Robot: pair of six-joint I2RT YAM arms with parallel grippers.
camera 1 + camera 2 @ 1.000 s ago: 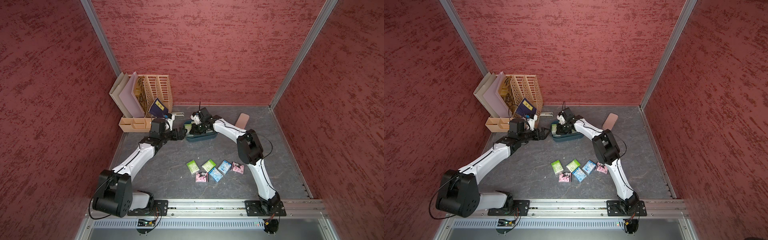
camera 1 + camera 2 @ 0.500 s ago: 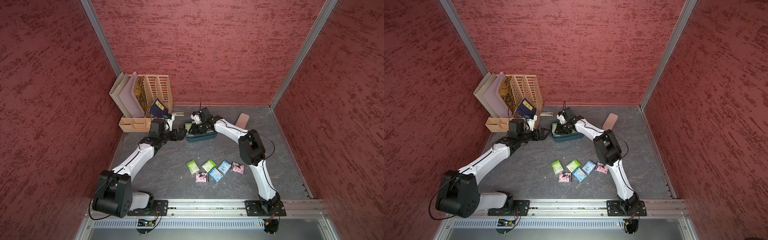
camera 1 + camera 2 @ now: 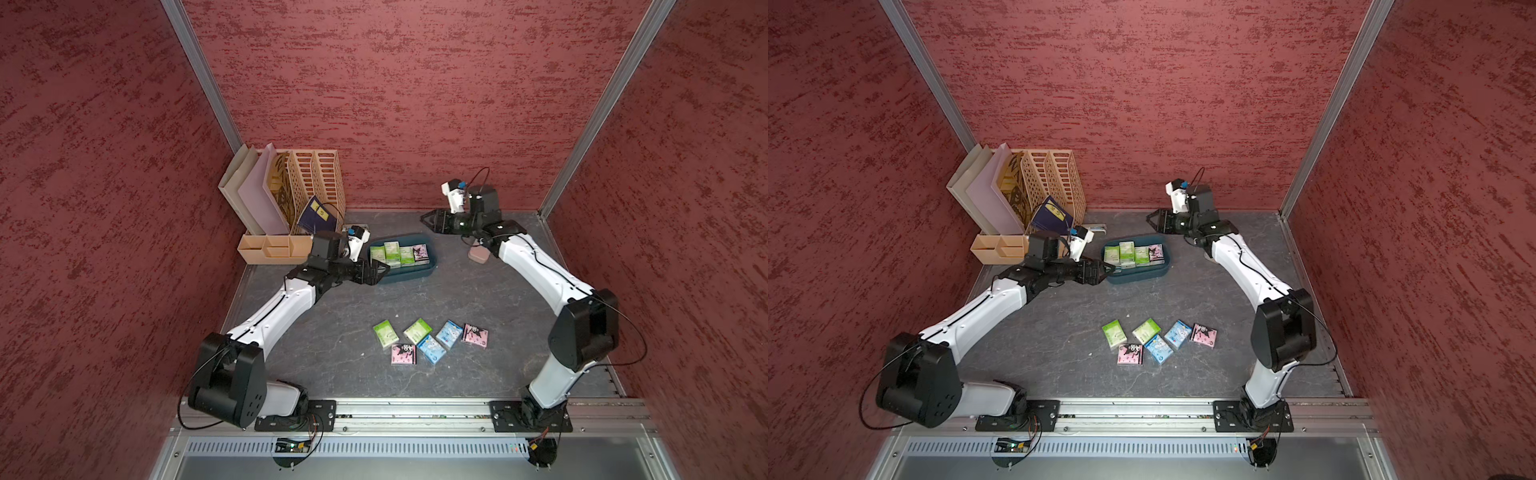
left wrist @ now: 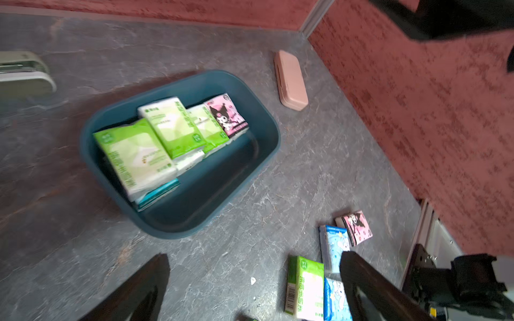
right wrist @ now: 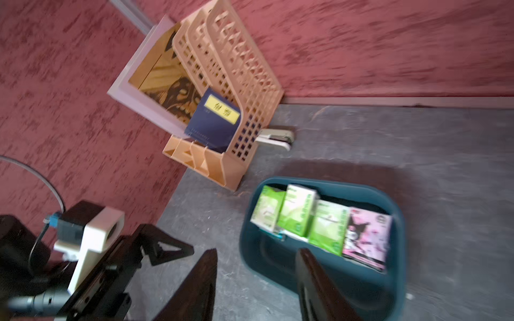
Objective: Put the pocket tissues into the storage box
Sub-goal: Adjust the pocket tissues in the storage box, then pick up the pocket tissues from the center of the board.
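Well, here is what I can see from where I stand:

- The storage box sits toward the back of the grey tabletop, near the beige file organizer.
- Inside the box lie pocket tissues. Three are green-and-white and one is pink with a black cartoon figure, and they lie side by side along its far wall. The left wrist view shows more packets under them, but I cannot count those.
- Six loose packets lie flat on the tabletop, well apart from the box on the near side. Two are green, two light blue and two pink, and they lie close together.
- The left tool has its fingers wide apart and holds nothing. It is well up in the air, just beside the end of the box that is nearest to the organizer.
- The right tool is up in the air behind the box. Its fingers are also apart, with nothing between them.
- A pink case lies on the tabletop beyond the other end of the box. In both top views the right arm partly hides it.
- A stapler lies at the foot of the organizer.
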